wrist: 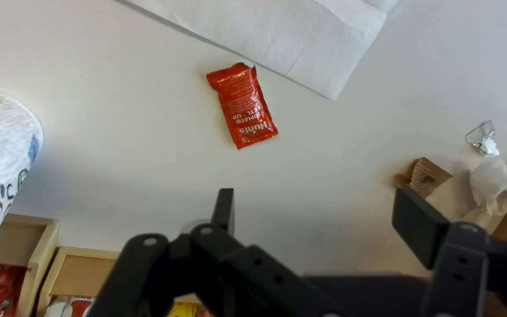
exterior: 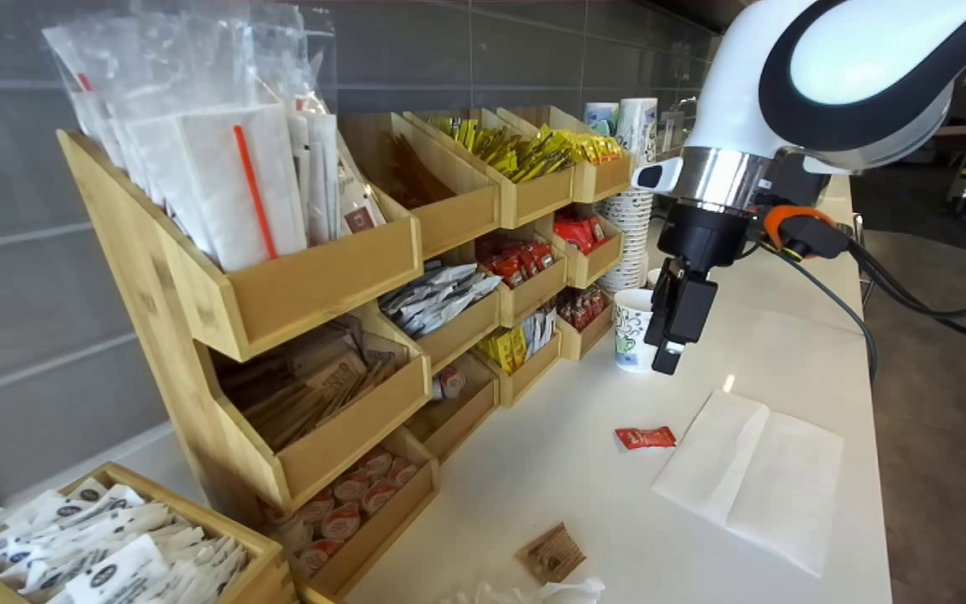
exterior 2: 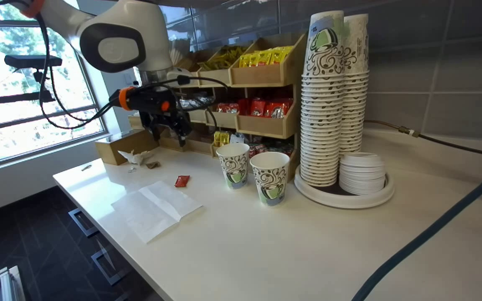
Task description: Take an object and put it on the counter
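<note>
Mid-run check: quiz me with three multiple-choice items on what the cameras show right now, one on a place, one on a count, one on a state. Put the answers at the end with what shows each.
1. Where does the ketchup packet lie?
A) On the counter, next to the white sheet
B) In a wooden bin
C) On the floor

2. How many single cups stand apart from the cup stacks?
A) One
B) Four
C) Two

3. What state is the gripper in?
A) Shut on the packet
B) Open, holding nothing
C) Shut and empty

1: A, since the wrist view shows the packet lying flat beside the sheet's edge.
2: C, since an exterior view shows two cups standing clear of the stacks.
3: B, since the wrist view shows the fingers wide apart with nothing between them.
</note>
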You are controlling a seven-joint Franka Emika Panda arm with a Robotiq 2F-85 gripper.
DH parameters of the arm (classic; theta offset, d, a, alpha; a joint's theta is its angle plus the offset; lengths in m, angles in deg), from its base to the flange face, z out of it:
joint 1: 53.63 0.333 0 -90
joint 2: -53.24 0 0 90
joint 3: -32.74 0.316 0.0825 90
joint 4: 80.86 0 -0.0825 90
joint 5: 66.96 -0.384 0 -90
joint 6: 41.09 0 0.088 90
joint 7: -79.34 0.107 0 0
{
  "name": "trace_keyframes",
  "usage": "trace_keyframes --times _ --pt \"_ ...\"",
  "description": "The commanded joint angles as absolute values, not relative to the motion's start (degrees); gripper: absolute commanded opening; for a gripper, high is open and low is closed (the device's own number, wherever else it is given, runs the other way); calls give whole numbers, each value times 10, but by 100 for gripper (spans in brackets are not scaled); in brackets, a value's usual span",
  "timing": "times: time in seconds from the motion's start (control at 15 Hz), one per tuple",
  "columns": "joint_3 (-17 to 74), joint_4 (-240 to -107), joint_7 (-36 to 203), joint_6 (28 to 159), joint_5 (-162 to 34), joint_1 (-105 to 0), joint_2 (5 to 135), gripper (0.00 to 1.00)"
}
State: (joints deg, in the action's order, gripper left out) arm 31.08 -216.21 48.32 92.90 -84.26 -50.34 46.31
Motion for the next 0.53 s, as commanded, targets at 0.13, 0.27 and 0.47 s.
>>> trace_keyframes --times 0.13,0.27,0.47 --pt "311 -2159 499 911 -806 -501 440 100" --pt "310 -2159 500 908 -804 -500 434 100" --pt "311 -2159 500 908 -804 -501 440 100"
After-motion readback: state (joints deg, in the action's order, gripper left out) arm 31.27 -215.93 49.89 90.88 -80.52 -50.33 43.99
